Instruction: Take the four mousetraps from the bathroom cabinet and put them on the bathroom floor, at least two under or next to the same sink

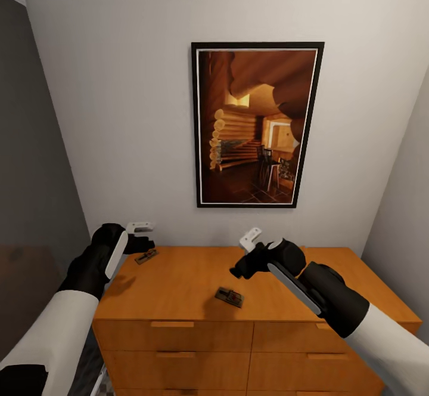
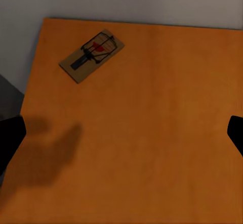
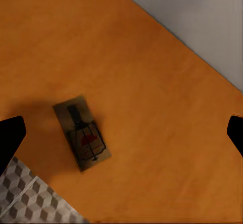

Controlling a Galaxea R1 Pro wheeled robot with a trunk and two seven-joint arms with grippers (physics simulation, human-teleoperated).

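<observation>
Mousetraps (image 1: pixel 229 296) (image 1: pixel 146 257) lie flat on cabinet (image 1: pixel 179 282); wire details stay blurred.

Two mousetraps lie on the cabinet (image 1: pixel 179 277) top: one (image 1: pixel 146 256) at the rear left corner, one (image 1: pixel 229 296) near the front centre. A framed picture (image 1: pixel 256 124) hangs on the wall behind.
</observation>
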